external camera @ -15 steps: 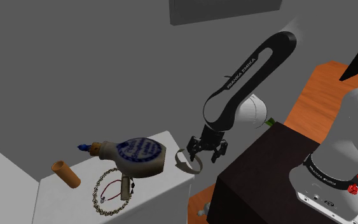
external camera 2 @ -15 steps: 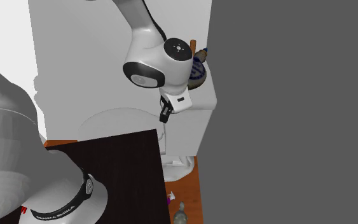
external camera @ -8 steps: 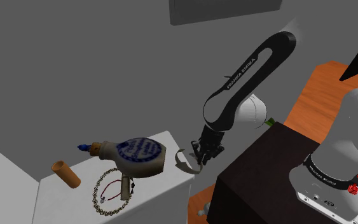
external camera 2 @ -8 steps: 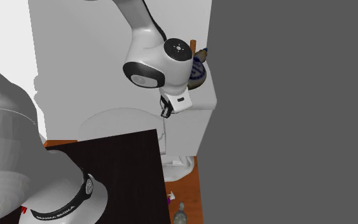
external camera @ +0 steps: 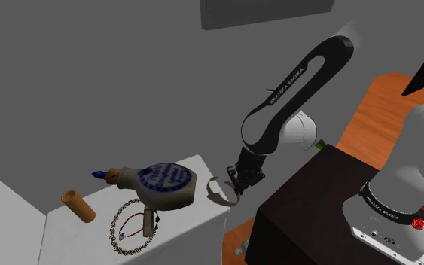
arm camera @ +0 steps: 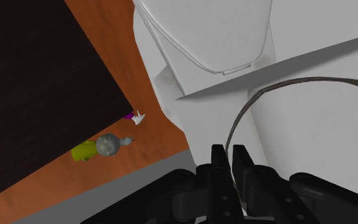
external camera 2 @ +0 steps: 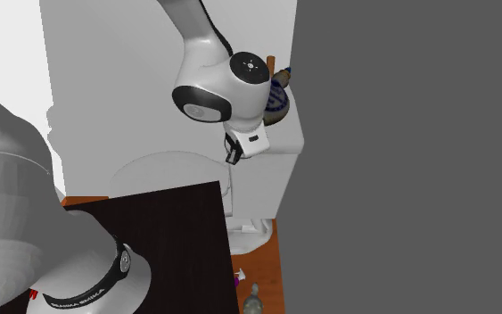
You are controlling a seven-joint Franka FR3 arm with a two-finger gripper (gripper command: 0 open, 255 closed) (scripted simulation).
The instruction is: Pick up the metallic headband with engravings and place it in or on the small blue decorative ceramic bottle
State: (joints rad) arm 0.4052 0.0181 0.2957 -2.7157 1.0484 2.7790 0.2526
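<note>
Closed since a second ago, gripper (external camera: 233, 185) is clamped on headband (arm camera: 284, 84) rim; bottle (external camera: 163, 183) is laid sideways just past the hoop, neck pointed away from gripper.

Tally by kind, as logged:

- There was one metallic headband (external camera: 218, 196).
- Bottles numbered two: one blue-and-white flask-shaped bottle (external camera: 165, 183) and one green bottle with a grey cap (arm camera: 98, 148).
- There was one orange cylinder (external camera: 77, 205).
- There was one chain loop (external camera: 133, 224).
- There was one small purple-and-white item (arm camera: 136, 116), too small to identify.
- That made six loose items.
- Fixtures came to one white counter (external camera: 67, 241), one dark stand (external camera: 308, 203) and one white arm (external camera: 300, 75).
- The arm carried one black gripper (arm camera: 229, 153) with two fingers.
</note>
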